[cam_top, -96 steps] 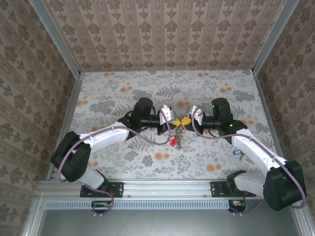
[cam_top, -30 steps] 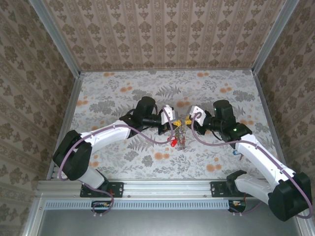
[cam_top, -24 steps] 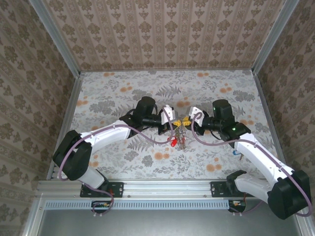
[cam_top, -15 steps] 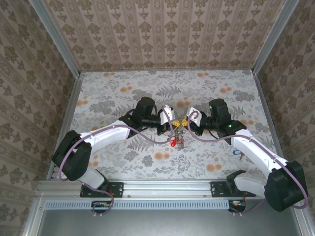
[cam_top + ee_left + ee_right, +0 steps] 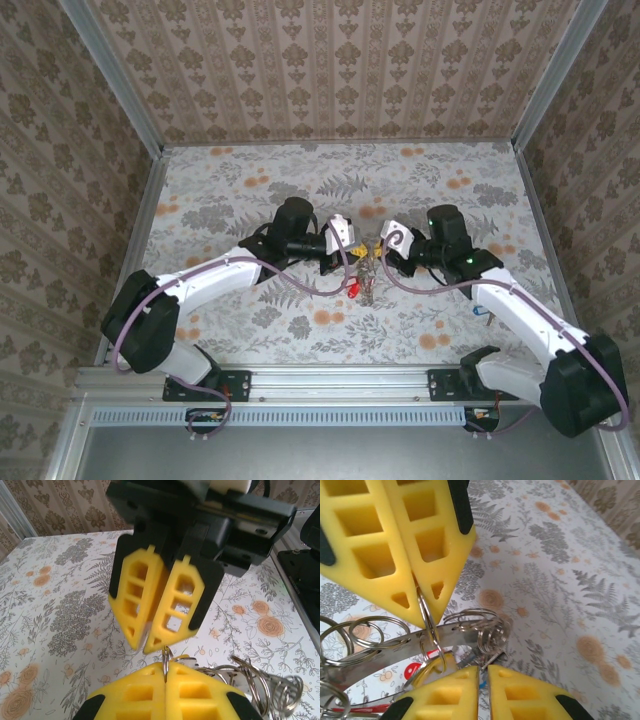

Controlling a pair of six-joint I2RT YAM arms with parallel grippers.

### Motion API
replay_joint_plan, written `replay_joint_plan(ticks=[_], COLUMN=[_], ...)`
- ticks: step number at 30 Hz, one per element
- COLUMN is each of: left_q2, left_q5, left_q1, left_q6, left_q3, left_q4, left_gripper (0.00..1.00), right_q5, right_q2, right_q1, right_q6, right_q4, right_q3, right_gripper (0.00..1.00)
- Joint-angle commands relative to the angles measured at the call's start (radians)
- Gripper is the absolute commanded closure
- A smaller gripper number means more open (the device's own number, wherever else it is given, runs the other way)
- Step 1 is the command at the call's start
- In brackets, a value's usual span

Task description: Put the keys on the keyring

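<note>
1. Lower right of the top view, beside the right forearm: blue-tagged key (image 5: pixel 481 312) lies on the table (image 5: pixel 250 190), unthreaded.
2. Mid-frame: left gripper (image 5: pixel 354 251) is pressed together on a small split ring (image 5: pixel 425 615). The keyring (image 5: pixel 366 278) dangles under it (red tag (image 5: pixel 354 290) lowest).
3. Right gripper (image 5: pixel 380 250) has just edged back and down slightly, now a small gap away from the left. There's a narrow slit between its pads; can't tell if anything's pinched.
4. Read: it's re-lining for threading, no key added yet.

surface: flat table with grey-and-orange floral covering (image 5: pixel 250 190) | lying on it: small silver key with blue plastic tag (image 5: pixel 481 312) | place: near the table's right edge, toward the near side
</note>
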Motion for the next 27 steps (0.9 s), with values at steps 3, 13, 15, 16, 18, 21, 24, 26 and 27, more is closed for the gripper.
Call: replay_joint_plan(ticks=[3,13,15,16,18,21,24,26,27], left_q2=[-0.031,-0.030,-0.033,-0.035,-0.034,-0.036,-0.034,-0.036,-0.036], left_q5=[0.006,0.006,0.004,0.004,0.004,0.006,0.013,0.014,0.011], left_q1=[-0.011,-0.017,-0.019,-0.018,-0.019,-0.019,-0.019,-0.017,-0.017], left_q6=[0.019,0.021,0.021,0.021,0.023,0.024,0.027,0.029,0.029], left_q3=[0.028,0.036,0.035,0.033,0.033,0.032,0.030,0.028,0.028], left_q4=[0.000,-0.001,-0.001,-0.001,-0.002,-0.002,0.006,0.008,0.008], left_gripper=[1.00,1.00,1.00,1.00,1.00,1.00,1.00,1.00,1.00], right_q5=[-0.010,-0.226,-0.225,-0.217,-0.214,-0.220,-0.228,-0.235,-0.239], right_q2=[-0.084,0.001,0.013,0.019,0.029,0.049,0.067,0.081,0.087], right_q1=[-0.007,-0.010,-0.010,-0.010,-0.010,-0.009,-0.010,-0.009,-0.010], right_q6=[-0.039,-0.034,-0.046,-0.044,-0.045,-0.054,-0.058,-0.070,-0.079], right_q4=[-0.045,-0.033,-0.030,-0.019,-0.013,-0.023,-0.026,-0.045,-0.061], right_q3=[0.005,0.059,0.061,0.061,0.062,0.071,0.078,0.087,0.094], right_gripper=[0.83,0.79,0.79,0.79,0.79,0.81,0.82,0.83,0.84])
